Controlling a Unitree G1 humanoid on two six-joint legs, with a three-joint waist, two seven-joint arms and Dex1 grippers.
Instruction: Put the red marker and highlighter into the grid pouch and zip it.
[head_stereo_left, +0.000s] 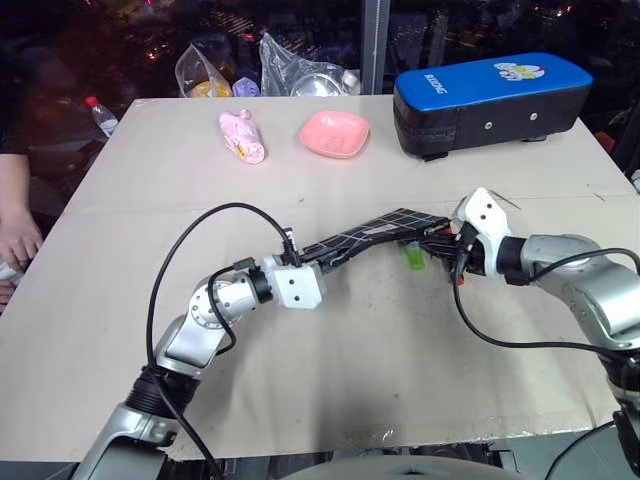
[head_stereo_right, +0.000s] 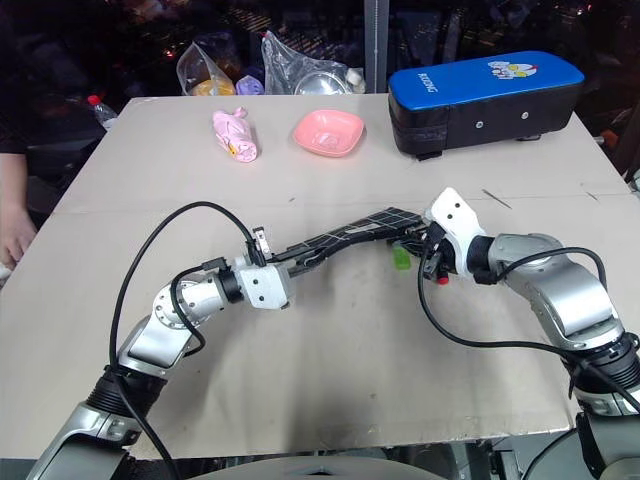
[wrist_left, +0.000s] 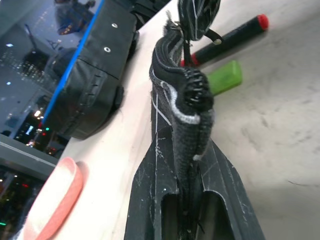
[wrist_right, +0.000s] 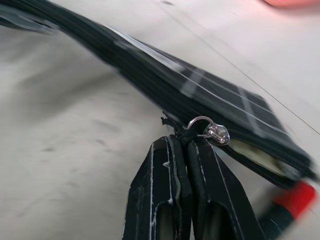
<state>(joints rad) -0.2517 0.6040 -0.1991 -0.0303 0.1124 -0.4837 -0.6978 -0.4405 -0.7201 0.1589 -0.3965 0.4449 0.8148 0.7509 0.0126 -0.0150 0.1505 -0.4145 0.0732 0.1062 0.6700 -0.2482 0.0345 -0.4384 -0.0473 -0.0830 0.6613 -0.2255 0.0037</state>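
1. Dark surroundings frame one pale tabletop (head_stereo_left: 330, 380). At its far edge sit one pink bowl (head_stereo_left: 335, 133) with nothing visible in it, one pink soft toy (head_stereo_left: 243, 135), two clear plastic bags (head_stereo_left: 300, 72) holding things I cannot make out, and one blue-topped case (head_stereo_left: 490, 100), closed. A person's hand (head_stereo_left: 15, 235) rests at the table's left edge.

2. Head views — one grid pouch (head_stereo_left: 375, 235) is held between the two arms over the table's middle, its long axis running from the near left up toward the far right. The left gripper (head_stereo_left: 318, 262) is clamped on its near-left end; the right gripper (head_stereo_left: 440, 245) is pinched shut at its far-right end. One highlighter (head_stereo_right: 401, 258) lies on the table just beneath that end, outside the pouch.

3. Left wrist view — the left gripper's fingers (wrist_left: 157, 200) are closed on the pouch's zippered edge, which stretches away from them. Beyond lie one red marker (wrist_left: 232, 37) and the green highlighter side by side on the table, both outside the pouch.

4. Right wrist view — the right gripper's fingers (wrist_right: 155, 195) are pressed together on the black zipper pull beside its metal ring (wrist_right: 210, 131). Tan lining shows in the pouch's mouth; a red marker end lies below.
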